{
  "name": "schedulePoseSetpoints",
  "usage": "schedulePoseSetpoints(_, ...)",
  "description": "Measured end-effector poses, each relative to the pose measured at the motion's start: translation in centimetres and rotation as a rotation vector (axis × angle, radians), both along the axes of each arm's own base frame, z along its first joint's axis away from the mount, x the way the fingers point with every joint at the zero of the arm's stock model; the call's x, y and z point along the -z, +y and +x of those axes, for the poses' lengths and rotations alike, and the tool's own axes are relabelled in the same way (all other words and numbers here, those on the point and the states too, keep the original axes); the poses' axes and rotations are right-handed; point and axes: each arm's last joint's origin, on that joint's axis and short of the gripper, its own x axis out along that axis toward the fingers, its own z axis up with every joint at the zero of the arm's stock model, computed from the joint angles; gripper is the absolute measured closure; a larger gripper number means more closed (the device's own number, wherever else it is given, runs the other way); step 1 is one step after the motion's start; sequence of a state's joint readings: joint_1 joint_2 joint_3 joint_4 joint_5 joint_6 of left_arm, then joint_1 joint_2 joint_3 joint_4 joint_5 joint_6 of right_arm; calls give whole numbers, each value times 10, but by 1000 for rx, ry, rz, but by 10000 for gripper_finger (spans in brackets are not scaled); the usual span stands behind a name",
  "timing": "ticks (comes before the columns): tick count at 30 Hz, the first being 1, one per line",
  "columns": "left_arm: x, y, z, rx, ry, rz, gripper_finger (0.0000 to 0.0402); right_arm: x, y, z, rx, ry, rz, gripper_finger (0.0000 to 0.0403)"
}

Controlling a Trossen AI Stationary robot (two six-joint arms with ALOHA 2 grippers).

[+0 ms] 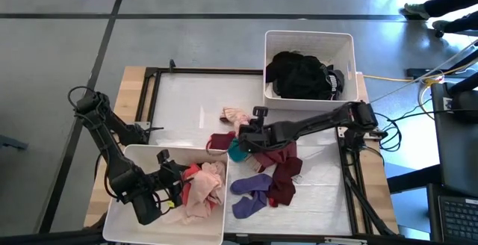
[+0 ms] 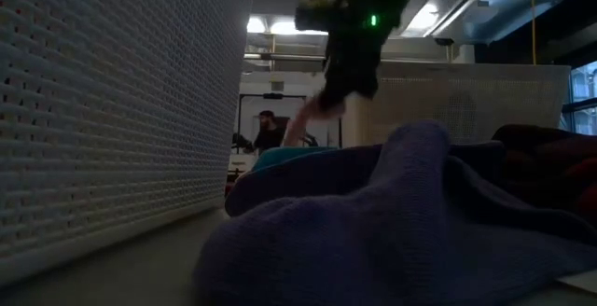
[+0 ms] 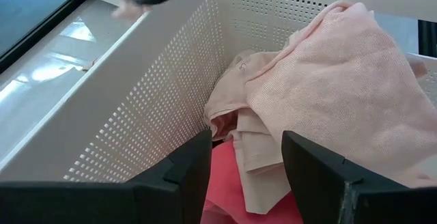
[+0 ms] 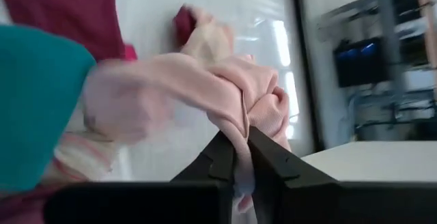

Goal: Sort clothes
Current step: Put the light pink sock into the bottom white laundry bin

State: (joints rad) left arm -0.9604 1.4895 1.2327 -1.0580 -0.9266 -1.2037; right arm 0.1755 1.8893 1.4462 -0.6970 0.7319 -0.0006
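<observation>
My right gripper (image 1: 245,128) (image 4: 244,157) is over the middle of the table, shut on a pale pink garment (image 1: 234,116) (image 4: 205,80). The low view shows that garment (image 2: 306,119) hanging below the gripper (image 2: 350,35). Maroon (image 1: 280,172), teal (image 1: 237,152) and purple (image 1: 252,193) clothes lie on the table beside it. My left gripper (image 1: 170,179) (image 3: 246,166) is open inside the near white bin (image 1: 119,222), its fingers just short of the pink clothes (image 3: 341,87) piled there. A coral-red cloth (image 3: 225,183) lies under them. My right gripper pinches a bunched fold of the pale pink garment (image 4: 247,125) between its two fingers (image 4: 222,159). The cloth is gathered in several layers at the fingers. The rest hangs and spreads away from them; whether its lower end touches the table, I cannot tell.
A second white bin (image 1: 310,39) at the far right of the table holds black clothes (image 1: 302,73). The near bin's perforated wall (image 3: 136,115) (image 2: 112,101) stands close to my left gripper. A purple garment (image 2: 392,222) fills the foreground of the low view. A person (image 2: 269,129) is in the room behind.
</observation>
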Motion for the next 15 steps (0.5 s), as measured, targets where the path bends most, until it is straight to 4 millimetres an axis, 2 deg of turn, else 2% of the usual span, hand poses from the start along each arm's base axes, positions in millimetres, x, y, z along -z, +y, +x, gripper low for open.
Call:
schedulePoseSetpoints(6,0,0,0,0,0,0,233,-44,24,2,-41,-33,-49,385)
schedulePoseSetpoints(15,0,0,0,0,0,0,233,-102,51,0,-98,-123,-84,376)
